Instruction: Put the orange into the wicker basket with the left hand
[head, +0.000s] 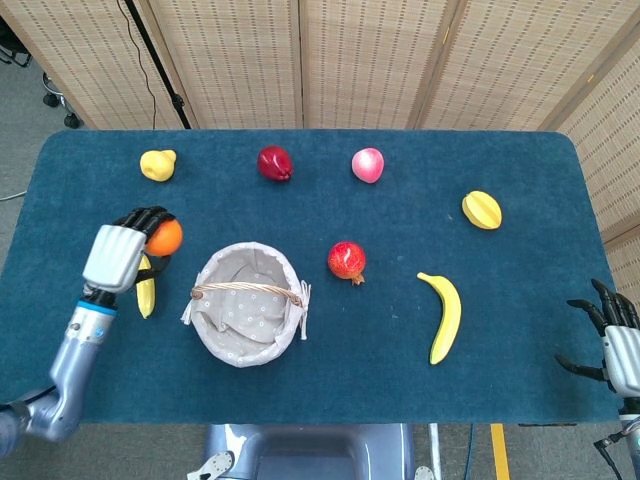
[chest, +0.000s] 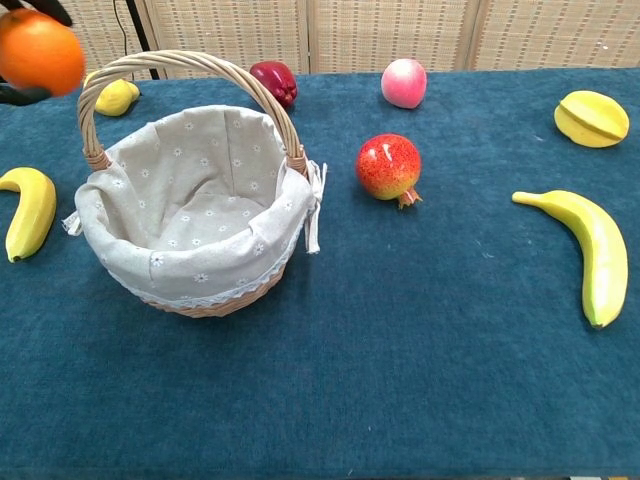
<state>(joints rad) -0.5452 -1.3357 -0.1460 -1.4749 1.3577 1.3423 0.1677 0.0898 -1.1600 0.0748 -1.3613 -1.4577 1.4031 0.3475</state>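
- Beige woven screens stand behind a table (head: 330, 380) covered in dark blue felt-like cloth, with fruit scattered all over it.
- Left hand (head: 120, 250) has its dark fingers wrapped around the orange (head: 164, 237), holding it up off the table, left of the wicker basket (head: 246, 304). In the chest view the orange (chest: 40, 50) sits high in the top left corner, left of the basket handle (chest: 190, 62).
- Right hand (head: 612, 345) hangs off the table's right edge, fingers spread, holding nothing.
- What could go wrong, I reckon: the arched handle sits between the orange and the opening, so a low sideways move could clip it and shove or tip the basket, which looks light.
- Orange is smooth and round, so a loose grip could let it roll out early, maybe onto the small banana (head: 146, 295) right under the hand.
- Dropping it from high up might bounce it off the soft liner and back out.
- Basket (chest: 190, 230) is round, woven cane, lined with pale dotted cloth with a lacy trim; looks deep enough.
- Other bits: a glossy pomegranate (head: 347, 261), a long curved banana (head: 443, 315), a ridged yellow starfruit (head: 482, 209).
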